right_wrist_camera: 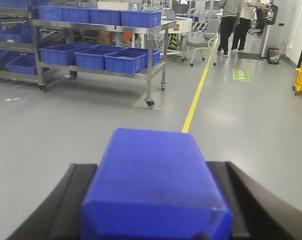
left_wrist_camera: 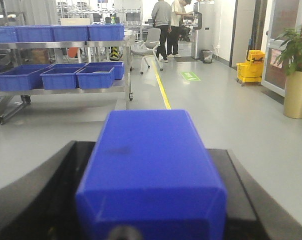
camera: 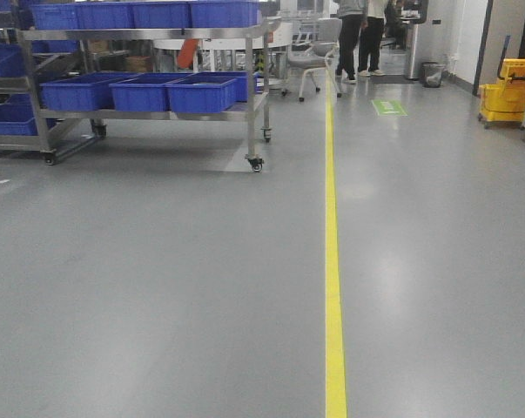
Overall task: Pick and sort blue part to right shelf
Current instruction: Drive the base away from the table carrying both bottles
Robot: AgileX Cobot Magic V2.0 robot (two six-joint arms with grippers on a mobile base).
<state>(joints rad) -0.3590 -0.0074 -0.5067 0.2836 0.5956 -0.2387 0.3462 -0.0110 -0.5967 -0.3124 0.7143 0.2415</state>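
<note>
Up close, a blue rectangular plastic part [left_wrist_camera: 151, 175] fills the lower centre of the left wrist view, flanked by the black left fingers [left_wrist_camera: 35, 195]. Whether they pinch it or merely sit beside it cannot be told. Likewise, in the right wrist view a second blue rectangular part [right_wrist_camera: 156, 185] sits between the black right fingers [right_wrist_camera: 50, 205], grip equally unclear. At upper left of the front view, a wheeled steel shelf [camera: 249, 96] carries blue plastic bins [camera: 201, 94], left of a yellow floor line [camera: 333, 261].
</note>
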